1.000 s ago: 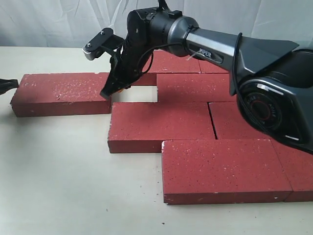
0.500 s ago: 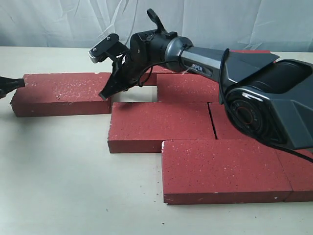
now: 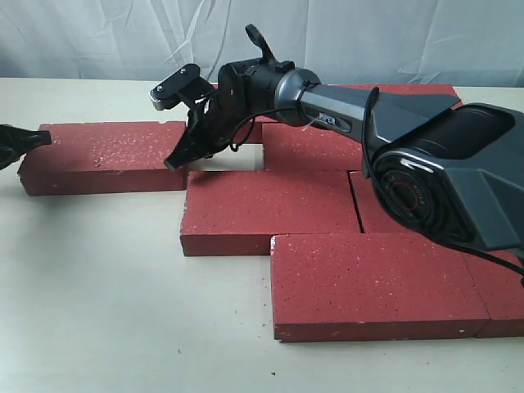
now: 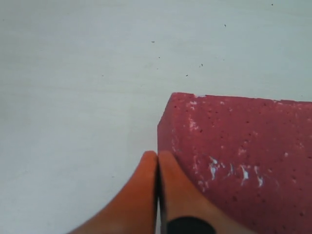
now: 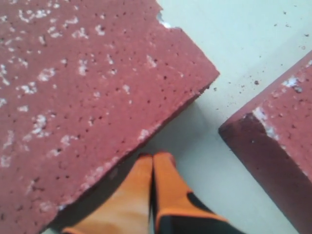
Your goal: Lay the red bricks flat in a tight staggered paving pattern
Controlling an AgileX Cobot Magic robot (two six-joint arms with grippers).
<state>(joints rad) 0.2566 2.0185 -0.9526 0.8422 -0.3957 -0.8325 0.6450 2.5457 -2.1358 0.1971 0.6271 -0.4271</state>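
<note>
Right gripper had its fingers pressed together on nothing. Its tip was down in the bare gap between the loose red brick and the paved red bricks, at the loose brick's right end. Compared with a second before, that arm had stretched lower and further left over the paving, bringing the tip a little closer to the brick's end face. The left gripper had also crept in from the desk's left edge toward the brick's other end. The loose brick itself had not shifted. It lay flat on the desk, toward the left edge and level with the second row from the back, and the gap to that row stayed unclosed.

The exterior view alone gave the layout: rows lying flat with offset joints, the nearest at the desk's front right. It could not settle contact. The right wrist view came closer, showing the orange fingertips at the foot of the loose brick's end face, touching or nearly so. Pale desk and the corner of a neighbouring brick lay apart from them. In the left wrist view that gripper's fingertips were likewise closed together, just beside the brick's corner. I could not tell whether they touched it.
</note>
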